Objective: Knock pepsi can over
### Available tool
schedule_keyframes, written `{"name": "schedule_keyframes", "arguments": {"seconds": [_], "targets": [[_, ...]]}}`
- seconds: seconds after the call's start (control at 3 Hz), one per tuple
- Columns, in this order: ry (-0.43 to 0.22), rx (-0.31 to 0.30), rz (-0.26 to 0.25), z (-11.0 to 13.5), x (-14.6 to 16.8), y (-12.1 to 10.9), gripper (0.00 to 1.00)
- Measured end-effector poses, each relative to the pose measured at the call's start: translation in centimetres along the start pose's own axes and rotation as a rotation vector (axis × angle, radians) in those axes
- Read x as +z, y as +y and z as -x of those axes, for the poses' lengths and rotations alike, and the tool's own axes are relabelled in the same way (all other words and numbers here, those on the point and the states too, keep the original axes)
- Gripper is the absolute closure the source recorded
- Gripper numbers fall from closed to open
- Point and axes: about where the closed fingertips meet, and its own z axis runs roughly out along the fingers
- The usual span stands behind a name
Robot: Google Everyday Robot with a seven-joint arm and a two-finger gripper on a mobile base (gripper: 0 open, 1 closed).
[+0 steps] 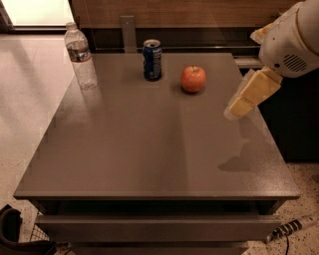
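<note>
Camera view: jaws well right of upright pepsi can (152,60).

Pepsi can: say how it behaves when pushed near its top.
The pepsi can stands upright and narrow, so it would probably tip rather than slide. Once down, its round side may roll, perhaps toward the apple. The gripper hangs above the table near its right edge.

A grey table (149,149) is filling my view, a drawer (154,226) sitting under its front edge. Pale floor (25,99) is stretching left of the table; a wooden wall (199,12) is running behind it. My gripper (235,109) is hanging over the table's right edge.
</note>
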Motion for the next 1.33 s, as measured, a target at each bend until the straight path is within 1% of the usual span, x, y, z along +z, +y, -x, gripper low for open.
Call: {"name": "schedule_keyframes", "arguments": {"seconds": [0.33, 0.67, 1.0, 1.33], "targets": [[-0.224, 0.070, -0.035, 2.8, 2.9, -2.4, 0.00], [-0.351, 0.128, -0.043, 4.1, 4.4, -3.8, 0.00], [-0.387, 0.173, -0.054, 5.1, 4.8, -4.7, 0.00], [-0.392, 0.187, -0.056, 5.3, 4.9, -4.9, 0.00]]}}
